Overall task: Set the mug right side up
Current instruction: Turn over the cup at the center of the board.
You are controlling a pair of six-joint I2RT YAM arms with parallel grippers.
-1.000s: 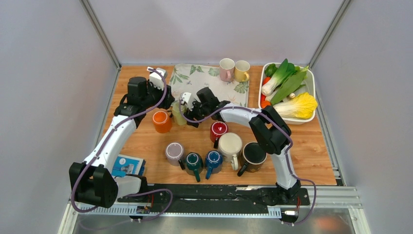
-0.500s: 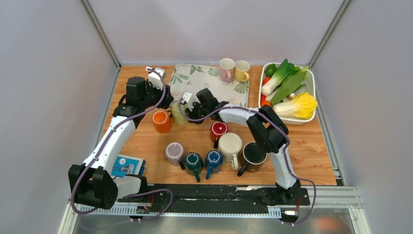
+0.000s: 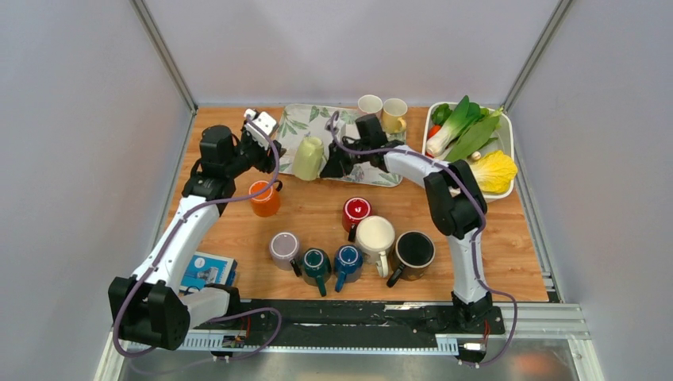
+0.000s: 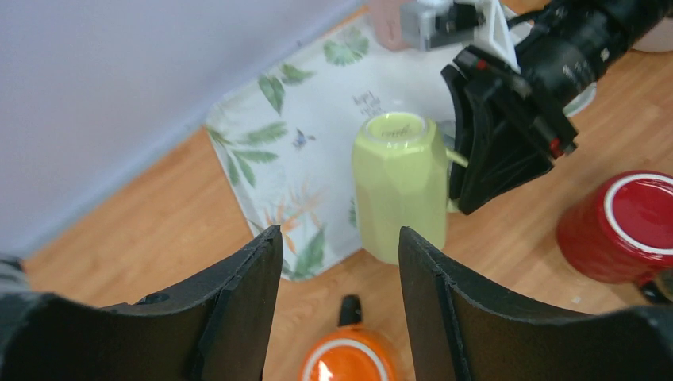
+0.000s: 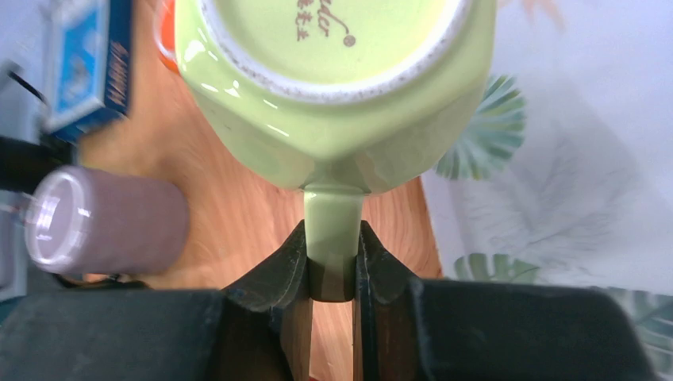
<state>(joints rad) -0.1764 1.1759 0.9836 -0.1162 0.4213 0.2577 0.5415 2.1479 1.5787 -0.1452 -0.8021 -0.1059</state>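
A pale green mug point(image 3: 308, 159) hangs over the front left edge of the leaf-print tray point(image 3: 382, 155), base end up. My right gripper point(image 3: 329, 163) is shut on its handle. In the right wrist view the handle sits pinched between the fingers point(image 5: 332, 246), and the mug's printed base point(image 5: 333, 71) faces the camera. My left gripper point(image 3: 266, 155) stands open just left of the mug, holding nothing. The left wrist view shows the green mug point(image 4: 399, 186) ahead of the open fingers point(image 4: 340, 238) and an orange mug point(image 4: 348, 361) below them.
The orange mug point(image 3: 264, 198) stands in front of the left gripper. Red point(image 3: 356, 211), cream point(image 3: 374, 236), dark brown point(image 3: 413, 250), blue point(image 3: 348, 258), teal point(image 3: 315, 262) and mauve point(image 3: 283, 248) mugs crowd the near table. A yellow mug point(image 3: 394, 113) stands on the tray, a vegetable basin point(image 3: 508, 139) at right.
The right gripper shut on the green mug's handle, lifted it off the table and carried it back and right over the tray's edge. The left gripper drew back slightly, still open.
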